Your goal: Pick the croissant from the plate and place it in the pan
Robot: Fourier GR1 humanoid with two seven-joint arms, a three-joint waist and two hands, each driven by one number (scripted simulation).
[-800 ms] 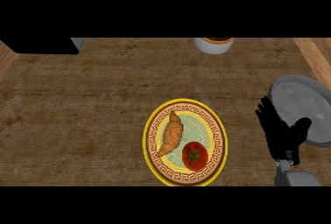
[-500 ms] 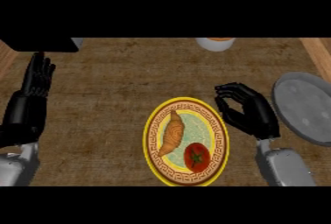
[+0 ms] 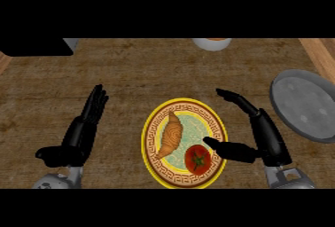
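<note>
Fingers on your right hand are stretched straight and spread wide from the thumb, holding nothing. The thumb lies over the right side of the plate, its tip just beside the tomato; you cannot tell whether it touches either.

One croissant is on record. It lies on the left half of the plate, long axis running up and down the view, untouched by either hand.

One tomato sits on the same plate, at the lower right, close to the croissant's lower end.

One plate is present, round, with a yellow patterned rim, near the middle of the counter.

Your left hand shows left of the plate, well apart from it, fingers straight and together, holding nothing.

One pan, grey and round, sits at the right edge of the view, beyond your right hand, with nothing in it.

One pale cup stands at the top edge, cut off by the frame.

One black object fills the top left corner.
</note>
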